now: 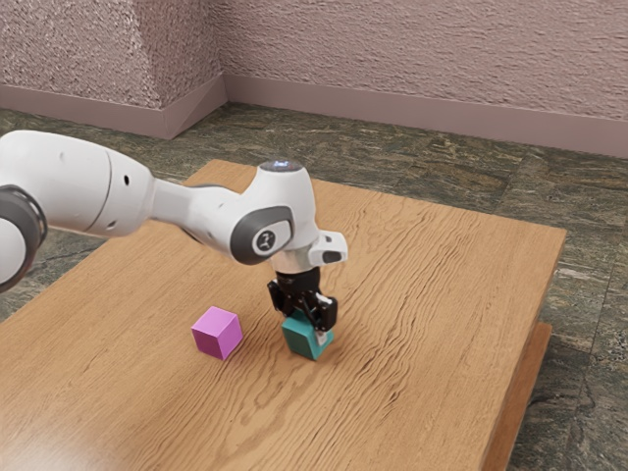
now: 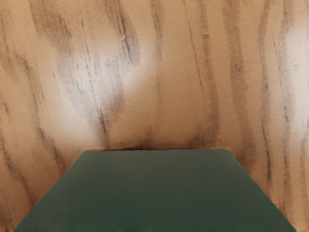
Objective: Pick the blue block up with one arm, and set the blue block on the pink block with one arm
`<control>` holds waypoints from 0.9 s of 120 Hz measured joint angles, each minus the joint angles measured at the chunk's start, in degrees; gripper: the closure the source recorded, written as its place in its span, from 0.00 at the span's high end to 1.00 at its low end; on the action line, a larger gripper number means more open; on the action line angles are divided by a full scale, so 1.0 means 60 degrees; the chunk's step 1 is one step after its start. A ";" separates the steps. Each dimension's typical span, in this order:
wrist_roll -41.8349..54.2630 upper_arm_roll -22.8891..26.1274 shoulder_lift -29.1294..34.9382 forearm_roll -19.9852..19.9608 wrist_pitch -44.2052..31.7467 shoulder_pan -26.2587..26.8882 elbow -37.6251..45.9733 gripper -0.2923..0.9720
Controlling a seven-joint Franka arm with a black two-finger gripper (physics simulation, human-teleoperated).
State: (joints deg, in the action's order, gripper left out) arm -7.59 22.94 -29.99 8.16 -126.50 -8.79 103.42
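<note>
Blue block (image 1: pixel 307 340) sits on the table (image 1: pixel 442 294) near the pink block (image 1: pixel 217 332), gripper (image 1: pixel 314 319) down on it (pinching or not, I cannot tell). Likely light, rigid, smooth: grip opposite flat sides.

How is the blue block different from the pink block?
The blue block looks dark teal; the pink block is bright pink-purple. The gripper is down on the blue block, while the pink block stands alone. The blue block lies toward the exterior view's right of the pink block. Both are cubes of similar size.
</note>
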 joint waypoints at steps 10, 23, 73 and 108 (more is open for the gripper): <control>-0.0060 -0.0068 0.0264 0.0176 0.0404 -0.0040 0.0027 0.53; -0.0091 -0.0064 0.0896 0.0308 0.0961 -0.0113 0.0265 0.53; 0.0774 0.0061 0.1964 0.0291 0.2178 -0.1579 0.0764 0.53; 0.1502 0.0399 0.2342 0.0279 0.2591 -0.2360 0.1263 0.53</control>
State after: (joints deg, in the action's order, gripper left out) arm 1.42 25.34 -15.94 9.84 -110.95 -22.95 111.00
